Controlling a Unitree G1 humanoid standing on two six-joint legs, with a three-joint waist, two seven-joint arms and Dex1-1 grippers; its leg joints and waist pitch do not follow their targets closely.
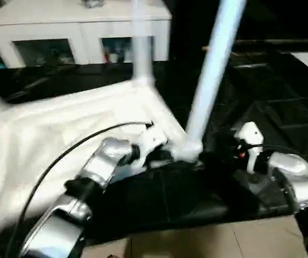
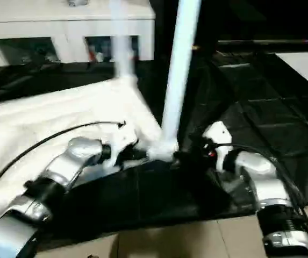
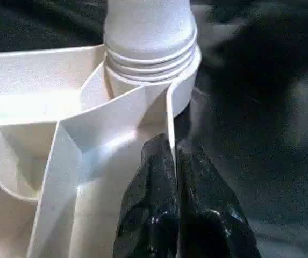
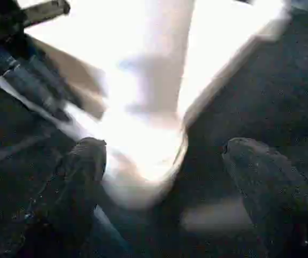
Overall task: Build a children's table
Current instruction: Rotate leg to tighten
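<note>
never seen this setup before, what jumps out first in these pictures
A white table top lies upside down on black sheeting, with a white leg rising from its near corner socket. The left gripper is pinched shut on the rim beside that socket. The right gripper stands open by the same corner.

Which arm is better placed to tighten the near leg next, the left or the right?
Probably the right. Its tool stands open beside the base of the near leg, holding nothing. The left tool is pinched shut on the tabletop's rim, steadying it.
</note>
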